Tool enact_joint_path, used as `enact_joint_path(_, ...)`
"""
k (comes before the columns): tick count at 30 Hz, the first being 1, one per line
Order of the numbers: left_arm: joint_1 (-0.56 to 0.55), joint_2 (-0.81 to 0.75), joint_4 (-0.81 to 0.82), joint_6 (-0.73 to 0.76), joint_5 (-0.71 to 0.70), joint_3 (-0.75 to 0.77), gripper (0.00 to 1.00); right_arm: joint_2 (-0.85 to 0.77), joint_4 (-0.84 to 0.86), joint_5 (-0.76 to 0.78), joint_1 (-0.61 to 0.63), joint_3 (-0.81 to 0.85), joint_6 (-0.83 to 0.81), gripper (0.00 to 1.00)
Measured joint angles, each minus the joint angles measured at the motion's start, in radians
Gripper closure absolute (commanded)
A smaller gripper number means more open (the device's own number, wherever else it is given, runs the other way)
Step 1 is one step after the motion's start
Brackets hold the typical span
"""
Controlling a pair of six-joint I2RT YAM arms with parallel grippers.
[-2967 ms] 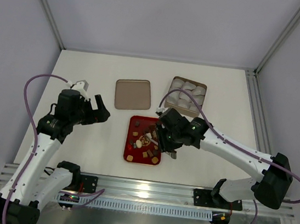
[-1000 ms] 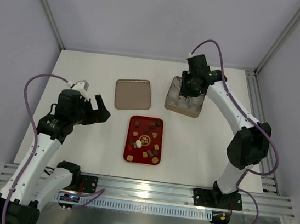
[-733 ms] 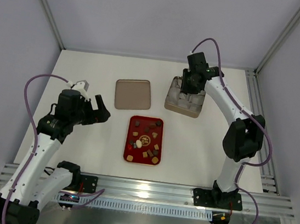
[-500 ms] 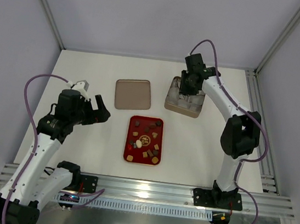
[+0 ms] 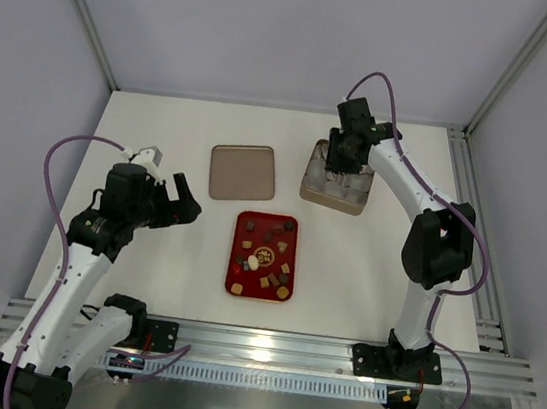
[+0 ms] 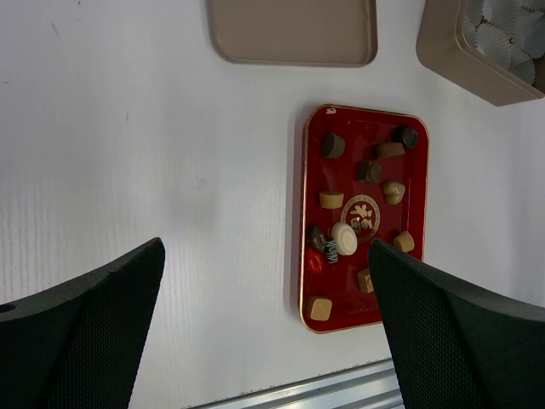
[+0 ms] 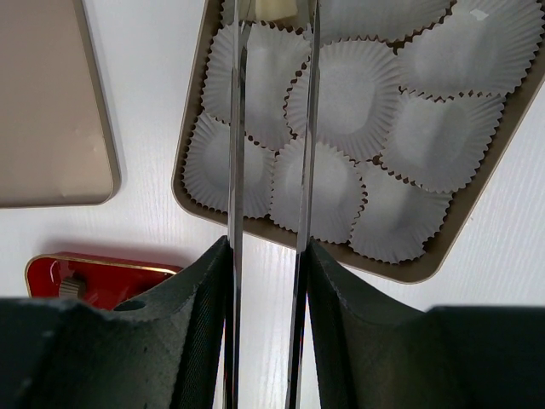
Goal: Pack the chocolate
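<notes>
Several small chocolate pieces point(image 5: 265, 255), dark brown, tan and one whitish point(image 6: 344, 238), lie in the red tray point(image 5: 242, 221), which also shows in the left wrist view point(image 6: 414, 213). My right gripper point(image 5: 343, 158) hangs over the tan box point(image 5: 333, 204) of white paper cups point(image 7: 353, 89). Its long metal fingers point(image 7: 235, 128) pinch a pale chocolate piece point(image 7: 274, 8) at the top edge of the right wrist view, above a far-left cup. My left gripper point(image 5: 181, 202) is wide open and empty, above bare table left of the tray point(image 6: 266, 247).
The flat tan lid point(image 5: 242, 172) lies left of the box, behind the tray; it also shows in both wrist views point(image 6: 294, 30) point(image 7: 43, 102). A corner of the red tray point(image 7: 85, 268) shows under the right wrist. An aluminium rail runs along the near table edge.
My right gripper has left the red tray and moved to the far box; over the last second it has shifted slightly left over the box. The left arm has not moved.
</notes>
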Motion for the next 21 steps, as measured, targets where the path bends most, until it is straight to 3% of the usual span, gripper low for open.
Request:
enact_joint_path(10, 0.000, 0.000, 0.000, 0.000, 0.000, 0.000, 0.00, -0.055, 0.000, -0.015, 0.000, -0.013, 0.002, 0.59)
enact_joint_path(16, 0.000, 0.000, 0.000, 0.000, 0.000, 0.000, 0.00, -0.306, 0.011, -0.042, 0.026, -0.163, 0.004, 0.59)
enact_joint_path(21, 0.000, 0.000, 0.000, 0.000, 0.000, 0.000, 0.00, -0.528, 0.021, -0.048, 0.140, -0.339, 0.004, 0.59)
